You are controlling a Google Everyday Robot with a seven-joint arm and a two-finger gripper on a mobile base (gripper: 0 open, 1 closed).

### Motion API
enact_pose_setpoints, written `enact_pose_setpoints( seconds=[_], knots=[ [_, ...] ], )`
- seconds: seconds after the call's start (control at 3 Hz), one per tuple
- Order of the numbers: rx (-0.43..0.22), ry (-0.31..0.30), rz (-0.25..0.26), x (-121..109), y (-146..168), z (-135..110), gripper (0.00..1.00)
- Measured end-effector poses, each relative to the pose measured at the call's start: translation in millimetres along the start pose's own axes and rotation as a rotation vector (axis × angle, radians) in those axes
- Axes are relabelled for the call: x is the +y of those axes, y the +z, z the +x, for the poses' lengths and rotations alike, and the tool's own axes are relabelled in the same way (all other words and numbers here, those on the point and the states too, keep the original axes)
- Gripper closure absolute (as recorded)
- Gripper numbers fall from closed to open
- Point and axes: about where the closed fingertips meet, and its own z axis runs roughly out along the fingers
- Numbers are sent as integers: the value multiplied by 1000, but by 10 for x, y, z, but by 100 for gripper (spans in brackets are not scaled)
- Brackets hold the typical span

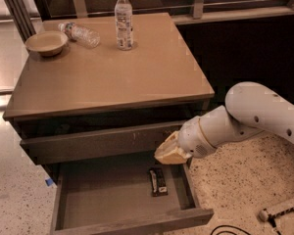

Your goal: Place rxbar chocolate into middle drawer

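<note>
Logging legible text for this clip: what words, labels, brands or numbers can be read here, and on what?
rxbar chocolate, lying in the middle drawer: pale print, too blurred to read.
upright water bottle: label too blurred to read.
lying water bottle: nothing readable.
claw, over the drawer's back right corner: no text seen.
</note>
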Motion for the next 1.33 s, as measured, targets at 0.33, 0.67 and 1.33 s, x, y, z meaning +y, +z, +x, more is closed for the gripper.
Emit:
enact_pose_setpoints(
  seconds=[0.33,0.67,1.33],
  knots=[
    [0,-3,1,1,-5,-12,50],
    [0,-3,1,1,-8,-16,27],
    [-84,-193,150,-43,-890,-1135,0]
  ],
)
